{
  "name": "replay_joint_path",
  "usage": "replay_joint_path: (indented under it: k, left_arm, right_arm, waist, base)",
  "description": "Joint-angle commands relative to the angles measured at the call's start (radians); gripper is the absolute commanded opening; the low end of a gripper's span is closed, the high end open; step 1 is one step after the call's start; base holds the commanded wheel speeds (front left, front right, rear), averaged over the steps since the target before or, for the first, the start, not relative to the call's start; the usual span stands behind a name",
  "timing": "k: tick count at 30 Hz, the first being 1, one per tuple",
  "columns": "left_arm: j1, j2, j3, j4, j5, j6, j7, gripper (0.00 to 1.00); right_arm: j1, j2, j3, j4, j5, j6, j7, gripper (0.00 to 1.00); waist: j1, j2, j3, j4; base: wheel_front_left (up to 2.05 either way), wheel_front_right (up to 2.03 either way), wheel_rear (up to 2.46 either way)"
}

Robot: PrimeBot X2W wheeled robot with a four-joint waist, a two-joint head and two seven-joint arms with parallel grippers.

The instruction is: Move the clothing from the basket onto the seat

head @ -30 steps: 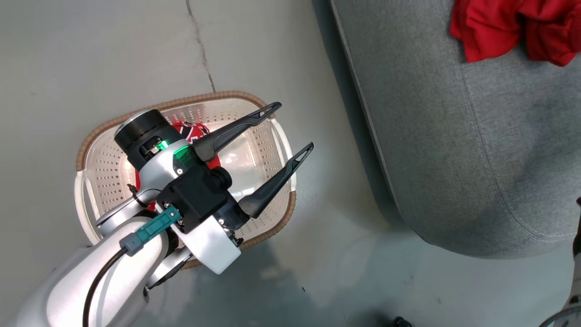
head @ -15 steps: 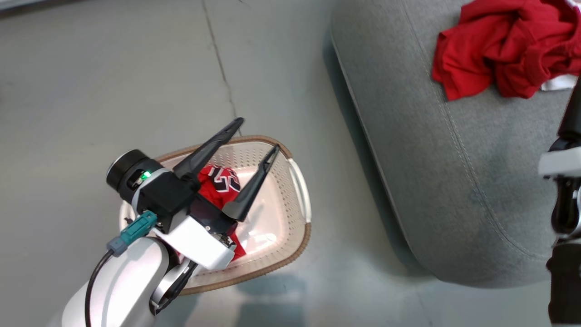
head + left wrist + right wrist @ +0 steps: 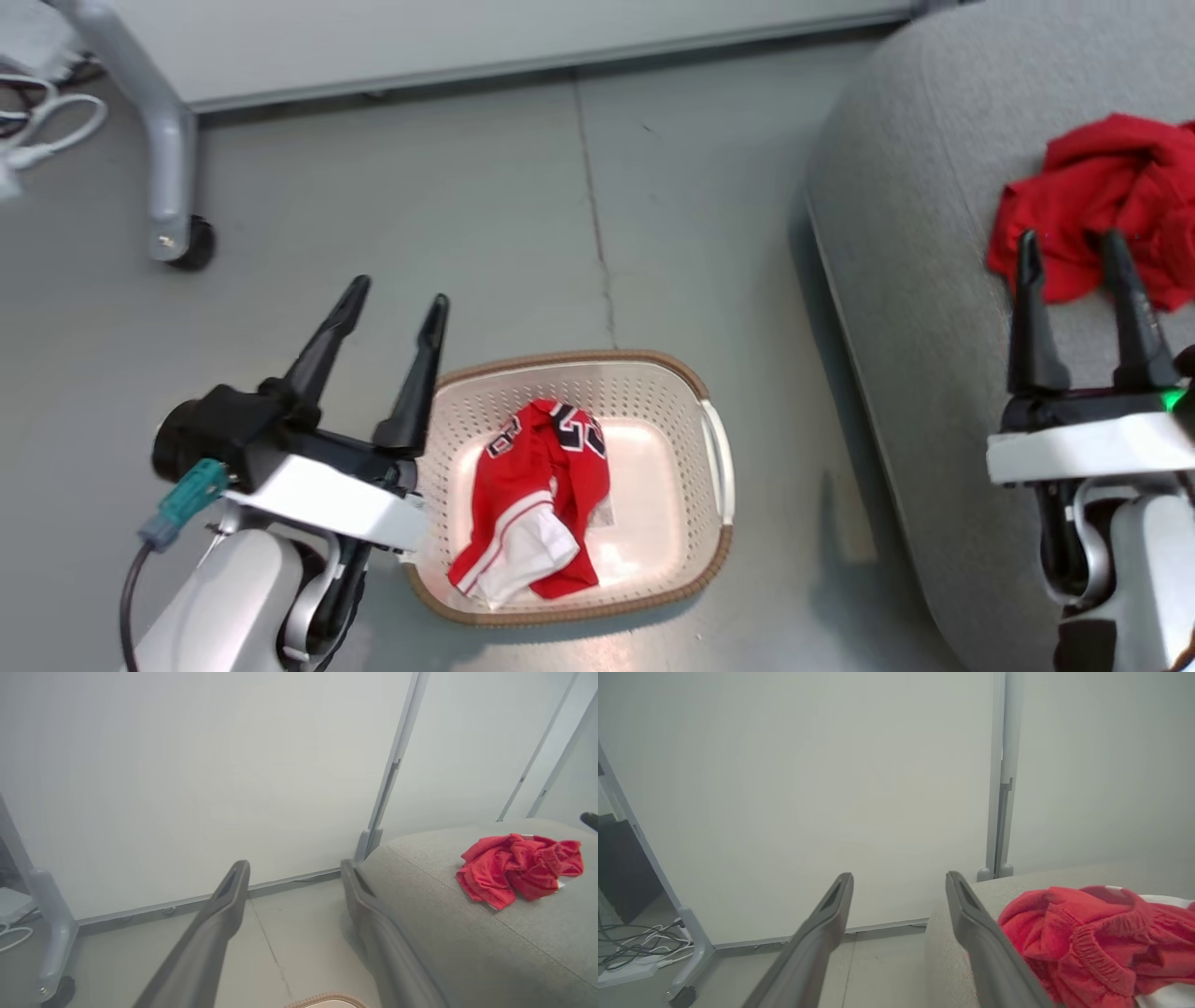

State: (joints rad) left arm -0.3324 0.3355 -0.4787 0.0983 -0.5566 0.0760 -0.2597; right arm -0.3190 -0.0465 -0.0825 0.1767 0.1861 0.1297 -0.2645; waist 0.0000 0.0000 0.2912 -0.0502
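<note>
A red jersey (image 3: 534, 500) with white trim and black-and-white numbers lies crumpled in the cream basket (image 3: 702, 439) on the floor. A second red garment (image 3: 1092, 201) (image 3: 518, 868) (image 3: 1092, 938) sits bunched on the grey seat (image 3: 915, 243) (image 3: 444, 914) (image 3: 952, 933) at the right. My left gripper (image 3: 397, 294) (image 3: 294, 872) is open and empty, raised just left of the basket, fingers pointing away over bare floor. Over the seat my right gripper (image 3: 1069, 247) (image 3: 899, 882) stands open and empty, just in front of the red heap.
A pale grey partition panel (image 3: 467, 37) runs along the back, with a wheeled foot (image 3: 177, 243) at the left. White cables (image 3: 47, 121) lie by that foot. A crack (image 3: 597, 233) runs down the grey floor toward the basket.
The camera has tilted up and back, bringing the partition into view. My left gripper rose from over the basket to its left side. The right gripper has come into view over the seat.
</note>
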Motion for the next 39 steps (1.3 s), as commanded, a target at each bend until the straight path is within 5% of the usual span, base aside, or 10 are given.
replay_joint_path:
  k: [1,19,39]
  left_arm:
    - [0.018,-0.004,0.022,-0.003,-0.003,0.008,-0.004,1.00]
    - [0.278,-0.089,0.370,-0.033,0.079,0.017,-0.004,1.00]
    - [0.413,-0.093,0.352,-0.005,0.162,0.001,0.001,1.00]
  right_arm:
    - [0.024,-0.007,0.009,-0.004,0.004,0.002,-0.002,1.00]
    - [0.180,-0.007,0.098,-0.016,0.032,0.002,0.044,1.00]
    - [0.326,-0.006,0.098,-0.032,0.020,0.002,0.088,1.00]
  waist:
    - [0.0000,0.0000,-0.046,0.044]
    - [0.0000,0.0000,-0.203,0.101]
    - [0.0000,0.0000,-0.303,0.081]
  base:
    - [0.00,0.00,0.00]
    - [0.00,0.00,0.00]
    - [0.00,0.00,0.00]
